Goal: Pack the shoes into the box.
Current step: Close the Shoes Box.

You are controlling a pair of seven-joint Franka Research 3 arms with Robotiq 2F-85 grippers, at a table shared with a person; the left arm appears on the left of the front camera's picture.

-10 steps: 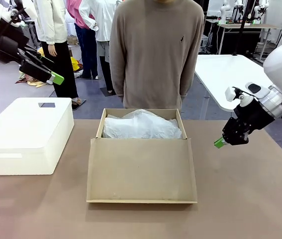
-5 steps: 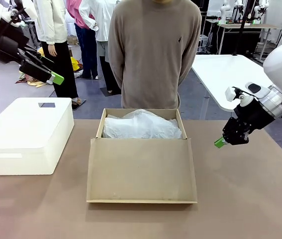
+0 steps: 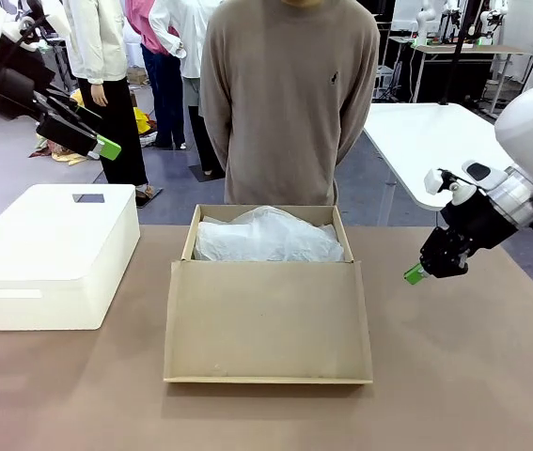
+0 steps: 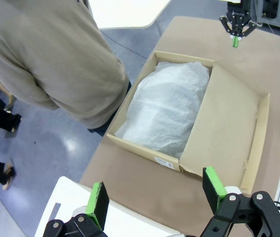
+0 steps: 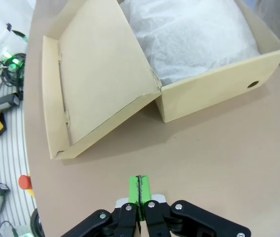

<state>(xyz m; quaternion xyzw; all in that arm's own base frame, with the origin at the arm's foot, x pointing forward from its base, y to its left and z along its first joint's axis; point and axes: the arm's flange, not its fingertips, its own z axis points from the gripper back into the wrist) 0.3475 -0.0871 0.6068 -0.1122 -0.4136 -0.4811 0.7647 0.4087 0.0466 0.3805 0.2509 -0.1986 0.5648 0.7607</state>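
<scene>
Two grippers are held clear of the box, neither touching anything. The tan-brown cardboard shoebox (image 3: 313, 214) is set at the middle of the brown tabletop's (image 3: 463, 376) far edge and is open. Its large attached flap lid (image 3: 266, 319) is sloped from the front rim down toward the near edge. The inside is lined with crumpled white tissue paper (image 3: 271, 240). A white plastic lidded bin (image 3: 50, 254) is placed toward the far left corner, apart from the box. The left gripper (image 4: 155, 193) is raised high above that corner, fingers wide apart. The right gripper (image 3: 415, 273) is held low over the tabletop toward the right edge, near the box's right wall, green pads pressed together on nothing. A person in a beige sweater (image 3: 290, 94) is seen standing just behind the far edge.
</scene>
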